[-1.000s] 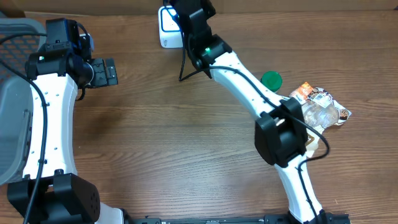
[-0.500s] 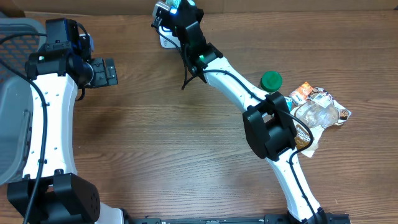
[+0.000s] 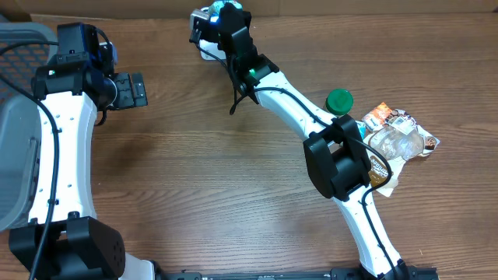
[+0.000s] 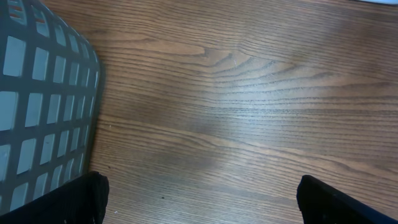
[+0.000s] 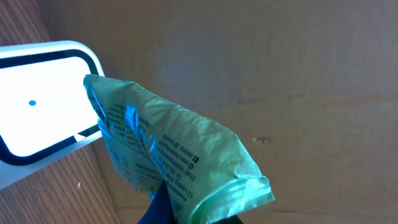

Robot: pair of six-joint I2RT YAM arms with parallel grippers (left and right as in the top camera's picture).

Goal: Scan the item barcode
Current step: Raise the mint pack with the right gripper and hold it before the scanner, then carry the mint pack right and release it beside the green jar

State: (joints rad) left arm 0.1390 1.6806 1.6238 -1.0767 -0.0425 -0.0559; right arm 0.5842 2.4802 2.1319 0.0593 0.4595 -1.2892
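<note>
My right gripper [image 5: 186,214] is shut on a crinkled green packet [image 5: 168,155] with small black print. The packet hangs right in front of the white scanner [image 5: 37,118], whose black-rimmed window glows. It hides the right fingertips. In the overhead view the right gripper [image 3: 222,23] reaches to the table's far edge, over the scanner [image 3: 204,50]. Only a sliver of the green packet [image 3: 228,6] shows there. No barcode is readable on the packet. My left gripper [image 3: 128,89] hovers at the left, open and holding nothing, its fingertips [image 4: 81,199] spread wide above bare wood.
A grey mesh basket [image 3: 15,117] stands at the left edge, and the same basket [image 4: 37,106] sits close beside the left gripper. A green cap [image 3: 339,100] and a pile of snack packets [image 3: 401,136] lie at the right, by the right arm's elbow.
The right gripper has swung left with the green packet and now covers the scanner. In the last half second it barely shifted. The left arm has not moved.
</note>
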